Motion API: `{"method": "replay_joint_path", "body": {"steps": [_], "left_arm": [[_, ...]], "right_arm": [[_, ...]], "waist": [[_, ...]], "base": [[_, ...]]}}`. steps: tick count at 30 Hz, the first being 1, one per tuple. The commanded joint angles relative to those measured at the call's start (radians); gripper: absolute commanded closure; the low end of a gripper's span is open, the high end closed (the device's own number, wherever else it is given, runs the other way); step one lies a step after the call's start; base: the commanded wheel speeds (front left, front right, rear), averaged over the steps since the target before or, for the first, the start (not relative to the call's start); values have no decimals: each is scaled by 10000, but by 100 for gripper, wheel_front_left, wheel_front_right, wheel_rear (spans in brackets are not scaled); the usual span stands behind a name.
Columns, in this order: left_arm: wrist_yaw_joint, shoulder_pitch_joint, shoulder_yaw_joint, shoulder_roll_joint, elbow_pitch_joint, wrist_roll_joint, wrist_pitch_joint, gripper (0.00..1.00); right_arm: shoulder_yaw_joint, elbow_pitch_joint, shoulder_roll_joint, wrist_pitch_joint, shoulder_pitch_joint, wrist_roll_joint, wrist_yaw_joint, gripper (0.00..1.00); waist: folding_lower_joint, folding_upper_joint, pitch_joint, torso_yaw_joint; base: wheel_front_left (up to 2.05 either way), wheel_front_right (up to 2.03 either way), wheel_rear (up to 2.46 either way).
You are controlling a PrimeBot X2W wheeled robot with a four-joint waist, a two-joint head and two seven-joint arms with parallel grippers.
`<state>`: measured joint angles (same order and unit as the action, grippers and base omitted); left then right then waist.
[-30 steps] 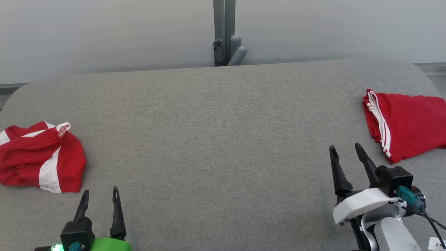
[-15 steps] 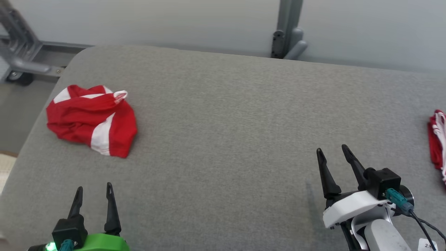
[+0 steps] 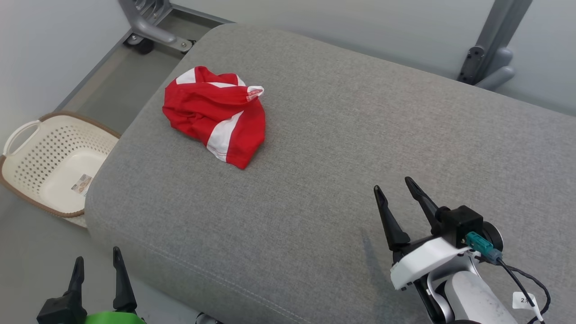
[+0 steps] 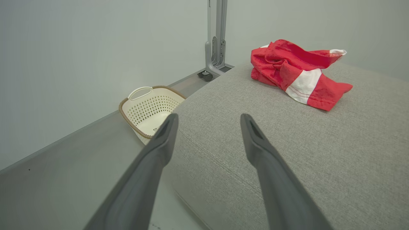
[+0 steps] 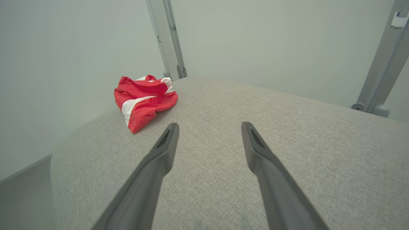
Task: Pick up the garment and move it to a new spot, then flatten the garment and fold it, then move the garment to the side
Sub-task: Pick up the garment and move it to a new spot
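First, in the head view, the garment (image 3: 211, 114) lies crumpled on the grey pad (image 3: 342, 153), near the pad's far left corner and close to its left edge. The left gripper (image 3: 98, 254) hangs off the pad's near left edge, over the floor (image 3: 36, 252), with its fingers apart and empty. The right gripper (image 3: 392, 183) hovers above the pad's near right part, likewise spread with nothing between the fingers. A cream basket (image 3: 42, 155) stands on the floor just beside the pad's left edge. The red heap is longer than it is wide. Its long axis runs from the pad's far left corner obliquely toward the pad's middle and ends in a pointed corner crossed by a white band. In the left wrist view, the garment (image 4: 297, 72) sits ahead and to the right of the parted fingers, well apart from them, with raised folds on top and the pointed hem flat on the pad. In the right wrist view, the garment (image 5: 143, 100) lies far across the pad, its banded corner nearest the gripper. It looks like thin, light cloth, limp and not slippery, so it will probably sag and unfurl once lifted. A raised fold or the stitched hem at the pointed corner seems the best place to pinch.
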<state>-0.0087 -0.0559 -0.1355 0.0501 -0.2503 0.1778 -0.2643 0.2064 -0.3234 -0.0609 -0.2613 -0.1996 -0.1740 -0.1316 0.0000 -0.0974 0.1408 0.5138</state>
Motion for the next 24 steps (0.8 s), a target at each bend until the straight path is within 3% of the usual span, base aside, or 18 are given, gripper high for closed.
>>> {"method": "replay_joint_path", "body": {"steps": [1, 10, 13, 20, 24], "left_arm": [[-10, -113, -37, 14, 28, 56, 5, 0], [-739, 747, 30, 20, -864, 68, 3, 0], [-982, 1476, -185, 44, -1241, 6, 5, 0], [-1210, 3958, -86, 791, -2237, 76, 5, 0], [-1219, 5334, 583, 1476, -2942, 513, 6, 0]], "right_arm": [[8, -49, -84, -20, -81, -44, 19, 0], [-345, 220, -261, -19, 209, 49, 18, 0], [-362, 444, -428, -21, 72, 225, 18, 0], [-203, 839, -1136, -19, -535, 391, 18, 0], [-187, 1073, -1502, -19, -881, 422, 18, 0]], "waist": [[0, 0, 251, 332], [0, 0, 392, 176], [0, 0, 834, -293], [0, 0, 2159, -1425], [0, 0, 2800, -1936]], "base": [[0, 0, 0], [0, 0, 0], [0, 0, 0], [0, 0, 0], [0, 0, 0]]}}
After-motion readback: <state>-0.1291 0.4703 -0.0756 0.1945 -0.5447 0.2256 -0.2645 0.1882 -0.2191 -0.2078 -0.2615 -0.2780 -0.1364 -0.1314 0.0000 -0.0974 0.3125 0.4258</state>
